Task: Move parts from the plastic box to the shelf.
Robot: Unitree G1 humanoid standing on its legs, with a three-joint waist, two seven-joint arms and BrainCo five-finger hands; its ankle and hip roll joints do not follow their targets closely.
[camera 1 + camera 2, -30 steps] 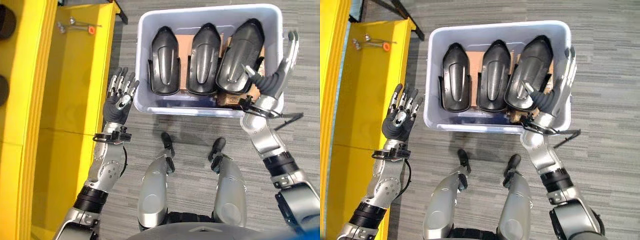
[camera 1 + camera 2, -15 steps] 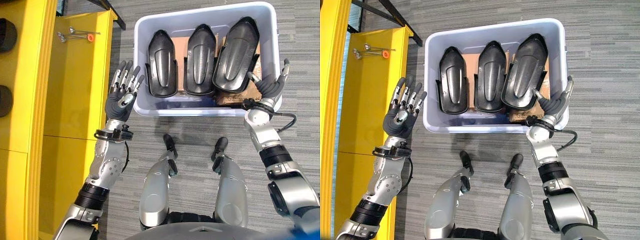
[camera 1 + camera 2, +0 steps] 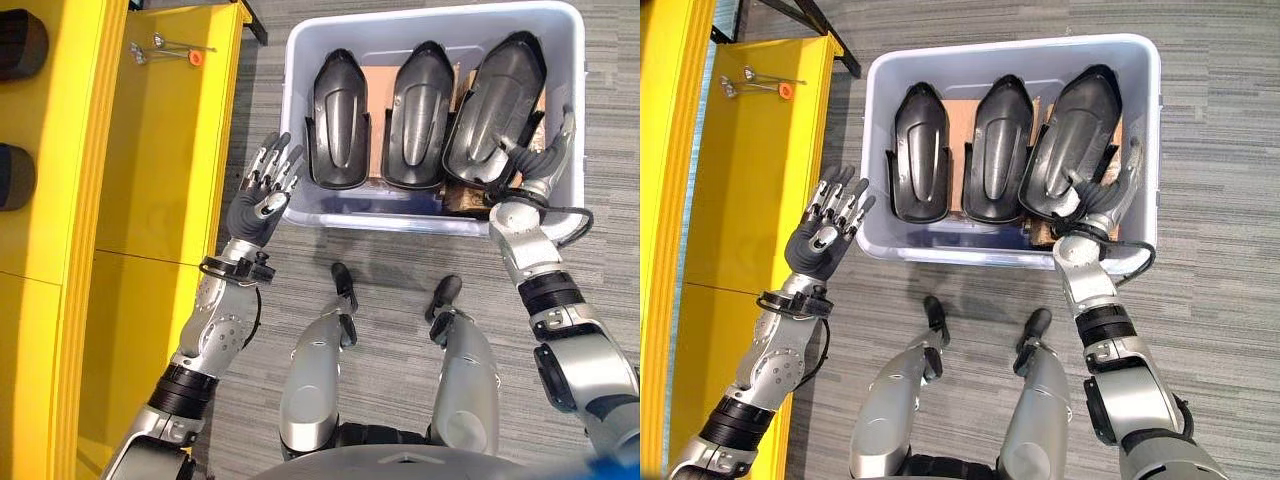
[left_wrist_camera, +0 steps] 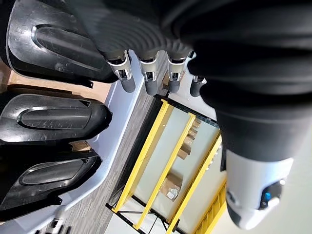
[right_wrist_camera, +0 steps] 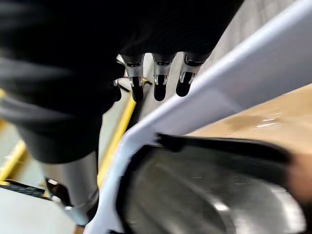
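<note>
Grey ribbed carpet (image 3: 380,270) covers the floor, and a pale plastic box (image 3: 300,80) sits on it with the yellow shelf (image 3: 160,170) just beside the box's left wall. Since half a second ago the right hand (image 3: 545,160) has dropped lower over the box's near right corner, and its fingers, then reaching up along the right wall, now lie closer in toward the rightmost part (image 3: 495,105). The left hand (image 3: 262,190) has drawn nearer to the box's near left corner; its fingers are spread, palm up, holding nothing.

Three black parts lie side by side inside the box: the leftmost part (image 3: 338,120), the middle part (image 3: 420,115) and the rightmost one, all smooth, glossy, shell-shaped mouldings with a raised ridge down the centre. Brown cardboard (image 3: 378,80) shows between and under them.

Whether the right hand touches the rightmost part cannot be told; its fingers look straight, above the box's rim (image 5: 234,92) in the right wrist view. The box's far edge is in view. Small metal tools (image 3: 165,48) with an orange piece lie on the shelf, well apart from the box.
</note>
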